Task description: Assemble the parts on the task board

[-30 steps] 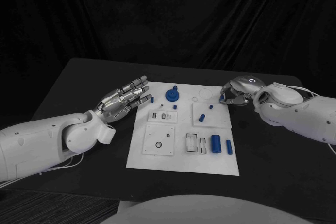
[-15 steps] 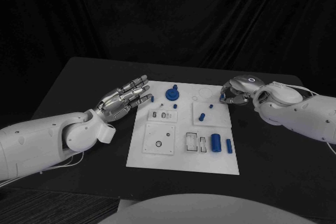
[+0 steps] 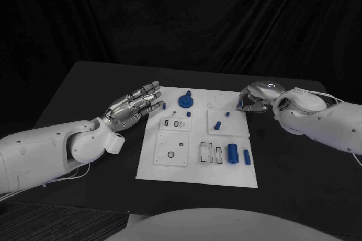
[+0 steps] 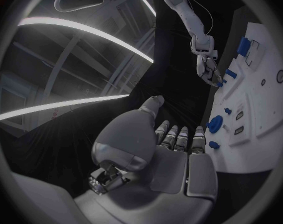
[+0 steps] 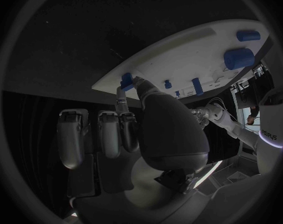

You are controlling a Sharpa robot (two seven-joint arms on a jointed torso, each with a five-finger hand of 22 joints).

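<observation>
The white task board (image 3: 198,170) lies in the middle of the black table. A blue round part (image 3: 185,101), short blue pegs (image 3: 217,126) and a blue cylinder (image 3: 233,152) are on it. My right hand (image 3: 254,101) is at the board's far right edge and pinches a small blue part (image 3: 240,102) between thumb and finger; the right wrist view shows this part (image 5: 126,79) at the board's corner (image 5: 179,55). My left hand (image 3: 136,106) hovers beside the board's far left corner, fingers spread and holding nothing. The left wrist view shows its palm (image 4: 173,149).
A thin blue pin (image 3: 247,157) lies next to the cylinder. A small blue piece (image 3: 163,107) sits close to my left fingertips. A square white plate with round holes occupies the board's near left. Black table surrounds the board on all sides.
</observation>
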